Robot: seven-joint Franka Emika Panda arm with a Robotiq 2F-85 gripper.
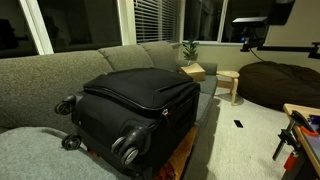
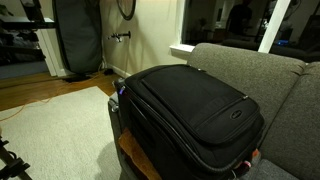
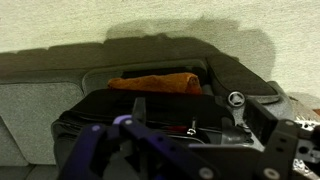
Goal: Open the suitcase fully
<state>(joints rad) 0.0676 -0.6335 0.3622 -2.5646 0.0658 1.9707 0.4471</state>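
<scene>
A grey sofa (image 1: 40, 80) fills the living room. On its seat lies the suitcase (image 1: 140, 100), lid down. Our claw (image 3: 185, 135) is open. We should catch the lid's edge and swing it right back.

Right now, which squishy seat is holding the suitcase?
The grey sofa: the black suitcase lies on it. The brown beanbag sits apart on the floor.
</scene>
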